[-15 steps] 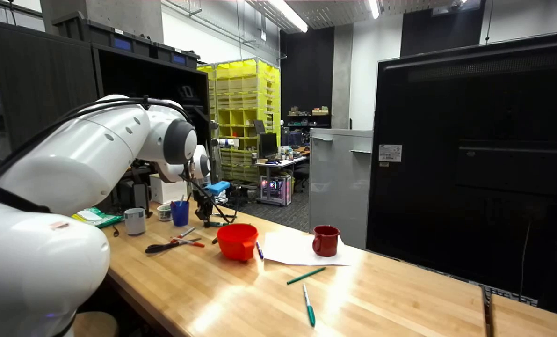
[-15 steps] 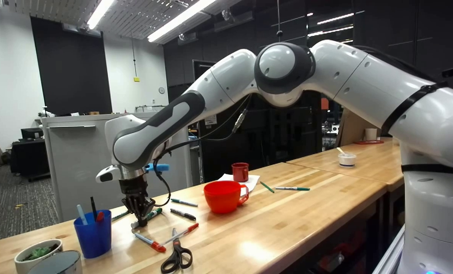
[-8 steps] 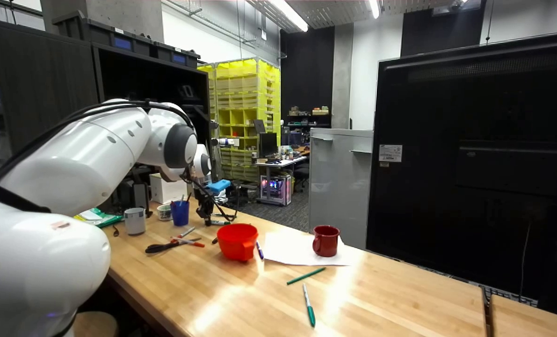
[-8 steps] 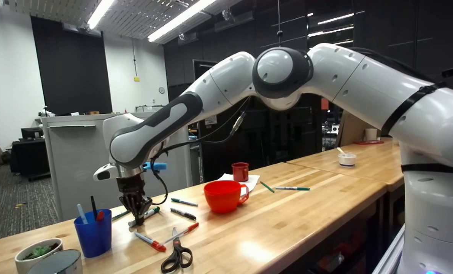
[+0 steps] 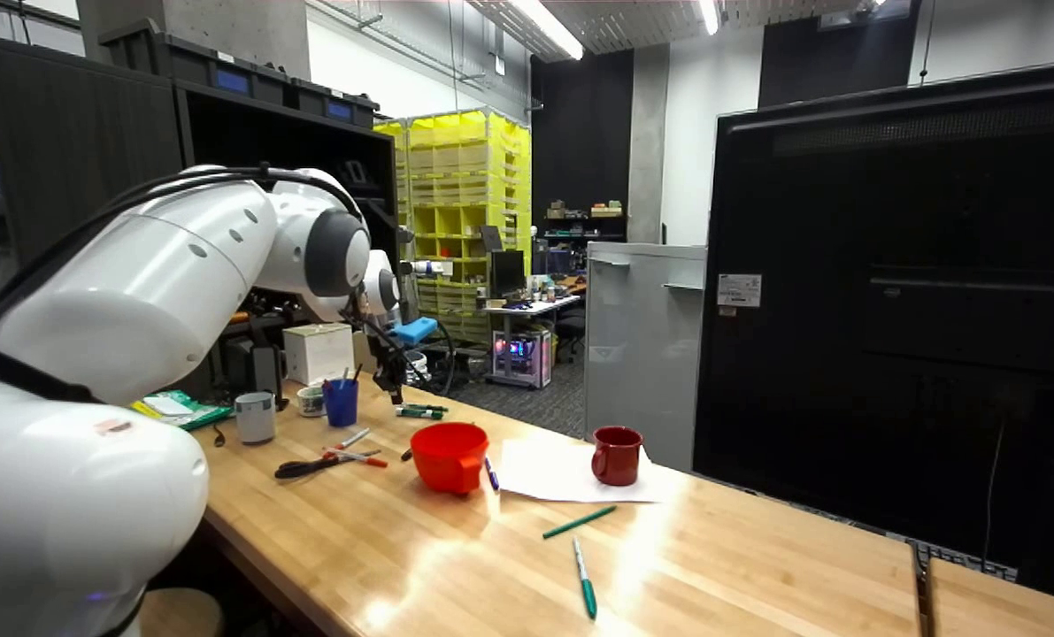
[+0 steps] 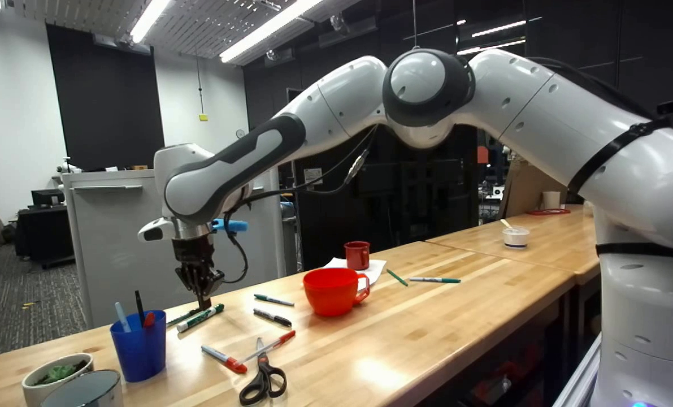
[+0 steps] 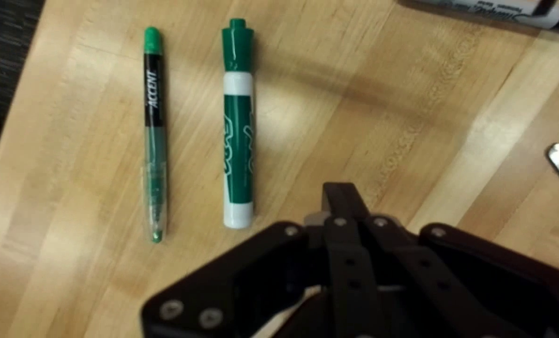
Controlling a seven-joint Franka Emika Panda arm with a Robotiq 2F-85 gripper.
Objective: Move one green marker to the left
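Since the earlier frame, the black two-fingered end effector (image 6: 204,305) is riding higher above the pale wooden worktop (image 6: 426,316), and the thick green-and-white plastic whiteboard marker (image 6: 200,317) is lying a little farther left in an exterior view. Clenched, the end effector is holding its jaws together in one narrow tip and is hanging apart from the marker. In the wrist view the whiteboard marker is resting nearest, to the left of that tip, its dark green cap pointing away from the end effector. Just beyond, farther left, a slim green-and-black plastic highlighter (image 7: 155,136), partly see-through, is lying almost parallel, apart from the marker. Up and to the right of the end effector, a white-bodied, black-capped permanent marker (image 7: 495,11) is showing in part.

In an exterior view, two red-ended plastic pens (image 6: 223,359) are lying below and to the right of the end effector, one crossing black-handled metal scissors (image 6: 263,376). Left of the end effector, a blue plastic cup (image 6: 138,350) is standing upright and holding several pens (image 6: 122,318). To its right, a slim teal-capped pen (image 6: 274,301) is lying closer than a glossy red bowl (image 6: 330,294) with a handle.

Farther off in both exterior views, a dark red mug (image 5: 617,456) is standing on white paper (image 5: 535,469), and two green pens (image 5: 580,520), one with a pale barrel, are lying well apart from the end effector. Farthest, a white tub (image 6: 515,237) with a blue band is sitting far to the right.
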